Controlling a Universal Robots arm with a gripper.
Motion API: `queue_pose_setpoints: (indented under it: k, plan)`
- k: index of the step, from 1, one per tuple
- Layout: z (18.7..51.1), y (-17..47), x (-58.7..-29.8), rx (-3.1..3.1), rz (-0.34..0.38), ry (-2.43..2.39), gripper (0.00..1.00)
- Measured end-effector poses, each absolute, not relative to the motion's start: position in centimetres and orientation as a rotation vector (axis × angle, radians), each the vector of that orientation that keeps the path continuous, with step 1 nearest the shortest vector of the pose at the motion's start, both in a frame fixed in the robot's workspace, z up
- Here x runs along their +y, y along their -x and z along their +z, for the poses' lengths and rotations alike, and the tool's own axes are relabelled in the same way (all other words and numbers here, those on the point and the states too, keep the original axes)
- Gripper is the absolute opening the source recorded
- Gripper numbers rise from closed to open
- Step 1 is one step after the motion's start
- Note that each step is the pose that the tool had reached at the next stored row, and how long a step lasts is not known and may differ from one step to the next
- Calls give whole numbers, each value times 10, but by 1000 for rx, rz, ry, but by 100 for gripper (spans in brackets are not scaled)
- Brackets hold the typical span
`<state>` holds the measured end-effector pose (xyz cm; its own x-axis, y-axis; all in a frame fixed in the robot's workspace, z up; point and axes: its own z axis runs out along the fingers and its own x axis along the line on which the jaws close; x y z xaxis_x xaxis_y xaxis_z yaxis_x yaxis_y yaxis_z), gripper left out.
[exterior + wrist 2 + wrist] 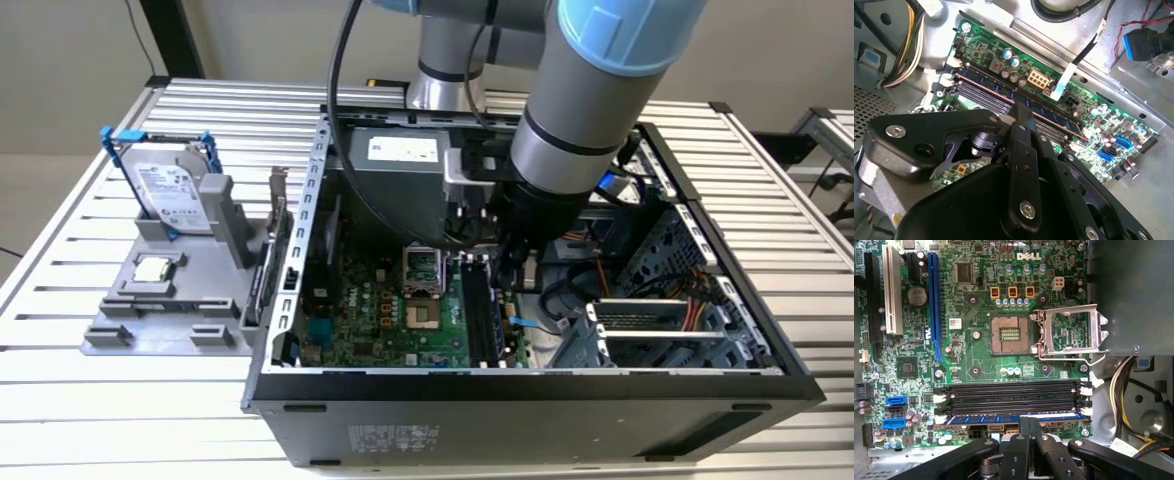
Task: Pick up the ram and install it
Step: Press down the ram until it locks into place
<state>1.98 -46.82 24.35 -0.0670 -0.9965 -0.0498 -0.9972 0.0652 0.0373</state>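
Dark green and edged blue, the ram [1014, 418] lies seated in the outermost of the black memory slots [1011, 395] on the motherboard [979, 360], its long axis parallel to them. The gripper [1029, 426] hangs just above its middle, fingers drawn together, clasping nothing. No legible writing shows on the stick.

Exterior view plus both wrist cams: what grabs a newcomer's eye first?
The open black computer case on the slatted metal table, with the grey-and-blue robot arm reaching into it. In the first wrist view, the long blue-edged ram stick sits in the slot nearest the black hand, beside the open silver processor socket.
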Motion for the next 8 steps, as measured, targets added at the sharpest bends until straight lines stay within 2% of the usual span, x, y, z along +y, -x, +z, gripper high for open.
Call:
queue_pose_setpoints:
  k: [8]
  plan:
    - [236,-20,-471,2285,96,2139,0]
